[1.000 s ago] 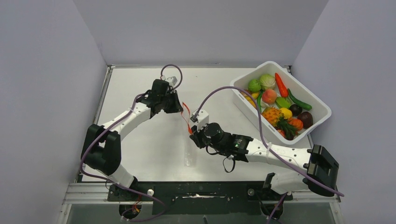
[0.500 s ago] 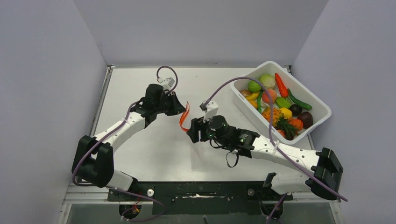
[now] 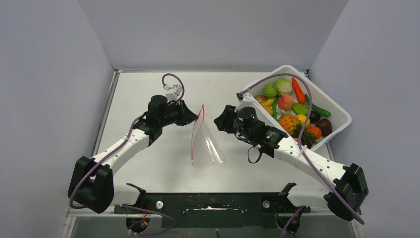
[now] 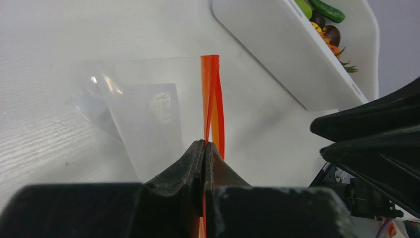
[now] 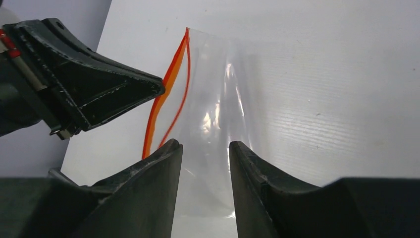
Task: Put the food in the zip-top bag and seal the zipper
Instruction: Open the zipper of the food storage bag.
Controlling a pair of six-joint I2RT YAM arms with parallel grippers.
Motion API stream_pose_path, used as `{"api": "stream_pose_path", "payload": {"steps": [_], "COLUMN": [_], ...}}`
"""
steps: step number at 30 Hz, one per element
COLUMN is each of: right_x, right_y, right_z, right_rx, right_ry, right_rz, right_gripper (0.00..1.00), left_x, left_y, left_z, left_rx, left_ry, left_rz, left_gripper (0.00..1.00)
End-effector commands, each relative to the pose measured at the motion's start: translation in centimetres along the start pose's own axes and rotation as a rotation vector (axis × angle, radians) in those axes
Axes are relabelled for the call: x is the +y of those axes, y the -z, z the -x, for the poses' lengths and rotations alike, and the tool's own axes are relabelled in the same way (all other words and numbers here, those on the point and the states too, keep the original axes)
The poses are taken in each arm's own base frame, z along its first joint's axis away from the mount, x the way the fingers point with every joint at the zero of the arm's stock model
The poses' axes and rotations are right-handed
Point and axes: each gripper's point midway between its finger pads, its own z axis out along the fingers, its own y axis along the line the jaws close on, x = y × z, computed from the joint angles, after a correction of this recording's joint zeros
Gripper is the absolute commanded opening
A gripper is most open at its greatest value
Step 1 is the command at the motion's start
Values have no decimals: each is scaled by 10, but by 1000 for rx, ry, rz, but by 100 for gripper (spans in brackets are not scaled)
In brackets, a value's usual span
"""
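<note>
Top external view: my left claw (image 3: 194, 119) pinches the zipper (image 3: 194, 141), holding the zip-top bag (image 3: 208, 146) up left of the white tub (image 3: 345, 120), seemingly for loading. My right claw (image 3: 219, 121) is spread and empty, nearer the tub's food (image 3: 286, 102).

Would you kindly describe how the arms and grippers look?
The left arm and right arm have white links, black joint housings and a looping purple cable each. The left gripper and right gripper have black, tapered fingers with scuffed edges.
</note>
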Motion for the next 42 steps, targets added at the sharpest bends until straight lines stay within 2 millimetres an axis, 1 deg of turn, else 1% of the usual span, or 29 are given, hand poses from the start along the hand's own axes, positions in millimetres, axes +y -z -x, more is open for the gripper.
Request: {"api": "stream_pose_path", "payload": {"steps": [1,3,7,11,14,16,19,23,33,42], "right_x": [12,6,5,18,29,33,38,43,37,30], "right_y": [-13,-21,-35,-44,-47,-50,-62,-69,-76,-78], "right_z": [21,22,24,19,17,17,13,12,12,3], "right_rx": [-39,-34,-47,-27,-27,-28,-3,6,-10,6], "right_ry": [-59,-88,-85,-123,-189,-205,-202,-209,-197,-187], "right_rz": [8,-16,-7,53,105,123,121,125,104,88], "right_gripper": [40,39,41,43,47,48,51,52,51,45], "left_x": [-28,-30,-28,-27,-24,-23,-26,-31,-26,-30], "left_y": [7,7,9,9,10,10,8,9,11,18], "left_z": [17,16,18,19,19,18,14,12,6,9], "left_rx": [-75,-75,-86,-102,-116,-122,-112,-111,-106,-120], "left_ry": [-39,-43,-44,-11,4,16,47,60,63,57], "left_rz": [-116,-127,-111,-100,-82,-85,-98,-113,-89,-95], "left_gripper": [0,0,0,0,0,0,0,0,0,0]}}
